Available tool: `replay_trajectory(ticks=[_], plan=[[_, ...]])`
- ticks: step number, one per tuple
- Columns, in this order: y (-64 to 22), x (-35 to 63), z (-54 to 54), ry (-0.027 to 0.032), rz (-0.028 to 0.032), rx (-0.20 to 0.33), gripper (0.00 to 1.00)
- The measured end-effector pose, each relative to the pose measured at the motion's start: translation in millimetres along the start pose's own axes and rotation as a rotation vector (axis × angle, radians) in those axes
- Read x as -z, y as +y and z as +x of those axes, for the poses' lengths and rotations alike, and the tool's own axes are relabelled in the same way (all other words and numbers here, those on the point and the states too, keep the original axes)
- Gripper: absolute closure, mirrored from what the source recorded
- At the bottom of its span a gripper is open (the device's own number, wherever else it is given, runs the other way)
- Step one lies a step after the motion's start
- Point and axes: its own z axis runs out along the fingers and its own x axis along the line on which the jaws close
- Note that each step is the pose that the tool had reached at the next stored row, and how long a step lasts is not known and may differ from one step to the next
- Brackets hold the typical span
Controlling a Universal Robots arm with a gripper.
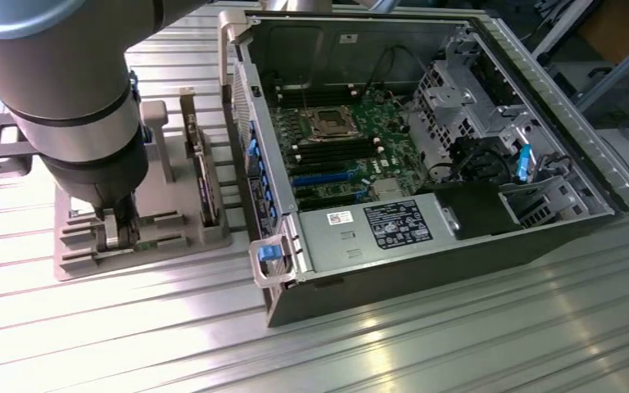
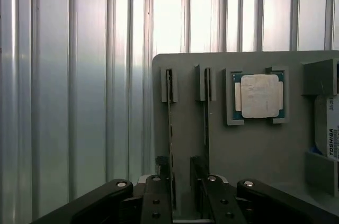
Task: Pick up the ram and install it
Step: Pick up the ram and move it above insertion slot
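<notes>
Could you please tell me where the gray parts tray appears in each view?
Exterior view: the tray sits at the exterior view's left, beside the open computer case, with the hand lowered onto it.
Wrist view: the tray stretches ahead of the hand and carries the CPU.
Shared landmark: the ribbed metal table under the tray.

The table [image 1: 435,344] was ribbed, glossy metal. The tray [image 2: 254,150] looked like matt grey plastic, and the chip [image 2: 259,95] on it had a dull silvery lid
</notes>
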Motion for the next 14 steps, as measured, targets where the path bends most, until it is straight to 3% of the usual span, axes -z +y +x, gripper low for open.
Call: replay_trajectory(ticks=[4, 14], plan=[[0.1, -13.6, 5.4, 0.0000, -0.0006, 0.001, 0.70], [3.8, -30.6, 5.8, 0.0031, -0.0022, 0.060, 0.70]])
